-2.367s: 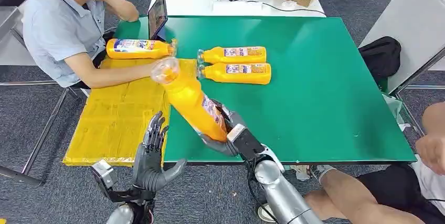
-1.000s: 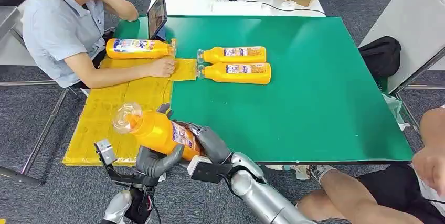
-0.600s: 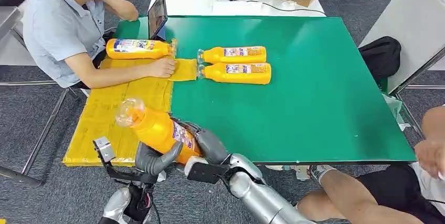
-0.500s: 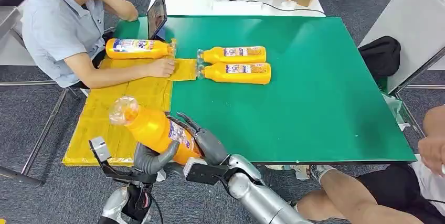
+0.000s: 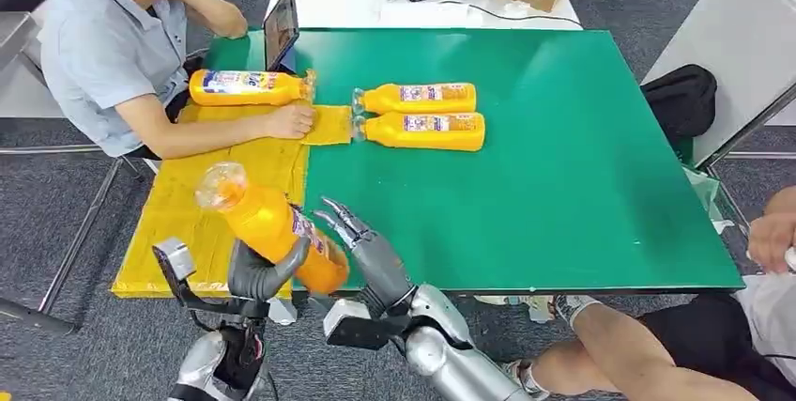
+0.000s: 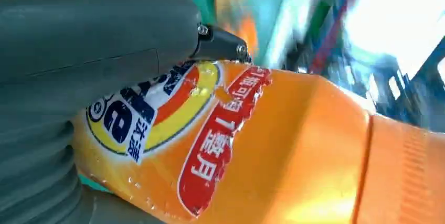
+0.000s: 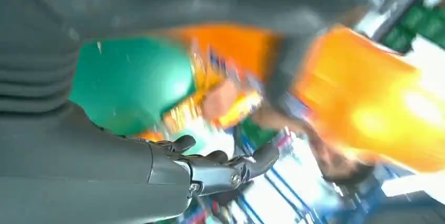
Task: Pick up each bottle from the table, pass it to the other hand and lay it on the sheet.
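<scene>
The orange bottle (image 5: 272, 225) was in the left hand (image 5: 255, 271), whose fingers and thick thumb wrapped its lower body near the label, the transparent cap end tilted up and away over the near edge of the yellow sheet (image 5: 202, 204). The right hand (image 5: 368, 249) was just beside the bottle's base, fingers spread apart and holding nothing; whether a fingertip touched the bottle could not be told from the head view. In the left wrist view the label (image 6: 173, 124) looked torn and wrinkled, pressed under the grey thumb. Two more orange bottles (image 5: 422, 131) lay side by side on the green table (image 5: 563, 166), their caps pointing toward the sheet, and another bottle (image 5: 246, 87) lay at the sheet's far end, near a seated person whose hand (image 5: 291, 120) rested on the sheet. The held bottle looked full of orange liquid, so it was probably fairly heavy, with its weight low in the wide body; the plastic wall seemed stiff enough to take a firm squeeze, but smooth, and the loose label could have slid under the fingers. The best hold appeared to be around the broad middle, not the narrow neck. Being round, it might have rolled once laid down on the soft sheet.
</scene>
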### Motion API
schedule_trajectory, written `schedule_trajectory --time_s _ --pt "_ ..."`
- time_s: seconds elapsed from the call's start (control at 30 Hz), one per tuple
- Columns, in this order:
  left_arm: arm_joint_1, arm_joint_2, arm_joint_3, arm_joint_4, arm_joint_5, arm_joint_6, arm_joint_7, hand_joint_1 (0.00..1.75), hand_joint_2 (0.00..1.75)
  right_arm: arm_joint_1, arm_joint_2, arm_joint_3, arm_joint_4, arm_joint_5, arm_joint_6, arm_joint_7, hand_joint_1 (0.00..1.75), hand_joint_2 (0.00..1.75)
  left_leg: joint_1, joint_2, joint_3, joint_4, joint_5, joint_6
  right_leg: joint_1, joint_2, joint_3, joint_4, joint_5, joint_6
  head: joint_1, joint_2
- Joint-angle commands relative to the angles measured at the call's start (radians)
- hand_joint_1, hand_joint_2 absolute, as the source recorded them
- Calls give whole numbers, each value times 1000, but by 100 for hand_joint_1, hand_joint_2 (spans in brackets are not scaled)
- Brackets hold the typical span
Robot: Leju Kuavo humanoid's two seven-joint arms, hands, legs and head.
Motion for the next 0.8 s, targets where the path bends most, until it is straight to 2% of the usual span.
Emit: schedule_trajectory --time_s 0.03,0.07,0.17,0.3,0.47,0.5,0.7,0.8 --pt "-91 15 61 127 -91 122 -17 175 175 29 -30 7 -73 17 -48 -6 0 0 0 0 4 -1 -1 -1 1 0 4 0 -1 -2 0 0" --pt "-91 15 61 127 -91 122 -17 175 175 29 -30 7 -73 17 -48 -6 0 0 0 -1 3 -1 -1 -1 1 -1 4 0 -1 -1 -1 0" --pt "-126 20 90 178 -284 338 -47 175 175 40 -32 -8 -93 47 -158 -16 0 0 1 -1 5 -1 -2 -1 1 -1 6 -1 -2 -2 0 0" --pt "-175 46 128 247 -472 462 -49 175 175 55 -24 -60 -124 13 -243 -33 0 0 1 -1 6 -1 -2 -1 1 -1 6 0 -2 -2 0 0" --pt "-303 65 98 425 -784 578 40 175 175 67 -22 -99 -148 -11 -268 -57 0 0 0 -3 2 -1 0 -1 0 -3 3 0 -1 -1 0 0" --pt "-339 71 82 472 -859 597 68 175 175 67 -22 -100 -149 -12 -261 -57 0 0 1 -3 5 -1 -1 -1 1 -3 6 0 -2 -2 0 0" --pt "-541 78 3 761 -1207 544 219 175 175 53 -21 -78 -130 -26 -177 -61 0 0 0 -4 3 0 0 -1 1 -4 4 0 -1 -2 0 0" --pt "-553 70 1 777 -1206 524 219 175 175 51 -20 -75 -129 -27 -173 -61 0 0 1 -2 3 0 0 -1 1 -2 4 0 -1 -1 0 0"
